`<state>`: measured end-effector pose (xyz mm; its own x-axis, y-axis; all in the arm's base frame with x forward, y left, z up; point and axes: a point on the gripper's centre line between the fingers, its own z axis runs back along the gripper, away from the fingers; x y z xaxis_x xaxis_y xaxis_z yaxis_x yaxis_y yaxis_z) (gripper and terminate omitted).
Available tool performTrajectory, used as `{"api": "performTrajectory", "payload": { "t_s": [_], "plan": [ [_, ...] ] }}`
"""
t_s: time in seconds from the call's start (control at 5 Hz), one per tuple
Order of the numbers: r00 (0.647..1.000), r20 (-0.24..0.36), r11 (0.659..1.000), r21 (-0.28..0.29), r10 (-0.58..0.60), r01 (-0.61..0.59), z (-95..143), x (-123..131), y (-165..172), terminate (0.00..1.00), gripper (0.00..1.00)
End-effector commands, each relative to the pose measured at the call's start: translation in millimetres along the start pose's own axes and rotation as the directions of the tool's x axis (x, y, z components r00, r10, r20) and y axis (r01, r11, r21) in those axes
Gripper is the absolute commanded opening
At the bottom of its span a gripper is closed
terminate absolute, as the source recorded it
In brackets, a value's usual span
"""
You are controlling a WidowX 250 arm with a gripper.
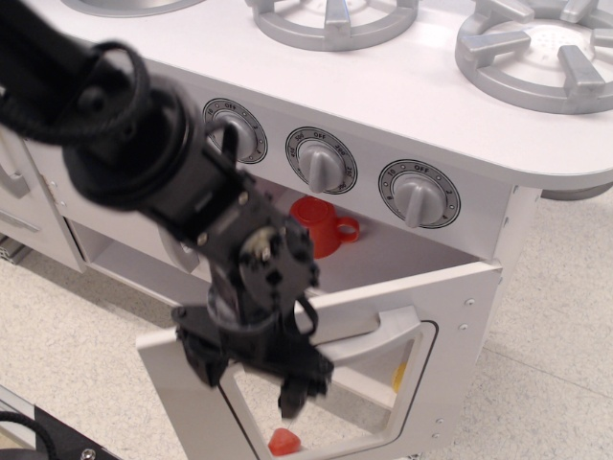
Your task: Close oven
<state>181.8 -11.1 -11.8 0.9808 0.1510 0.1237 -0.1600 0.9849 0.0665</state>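
The white oven [450, 244] stands under the cooktop with its door [450, 326] swung partly open, hinged at the right. The door has a rounded clear window [364, 412] and a light grey handle [388, 331]. A red cup [321, 225] stands inside the oven. My black gripper [249, 372] is against the outer face of the door near its free left edge, over the left end of the handle. Its fingers [299, 391] are spread apart and hold nothing.
Three grey knobs [419, 192] line the front panel below grey burners [546, 53]. An open white shelf [124, 264] sits to the left. A small red thing [283, 443] and a yellow thing [400, 374] show through the door window. Speckled floor [556, 364] lies around.
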Motion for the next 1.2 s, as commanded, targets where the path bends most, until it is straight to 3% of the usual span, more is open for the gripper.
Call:
{"api": "performTrajectory", "payload": {
  "t_s": [0.0,0.4,1.0],
  "plan": [
    [0.997,0.061,0.997,0.045,0.056,-0.059,-5,43,10,0.00,1.00],
    [0.986,0.093,0.989,0.044,0.140,-0.145,-1,82,12,0.00,1.00],
    [0.974,0.153,0.984,0.041,0.164,-0.172,-2,103,12,0.00,1.00]
  ]
}}
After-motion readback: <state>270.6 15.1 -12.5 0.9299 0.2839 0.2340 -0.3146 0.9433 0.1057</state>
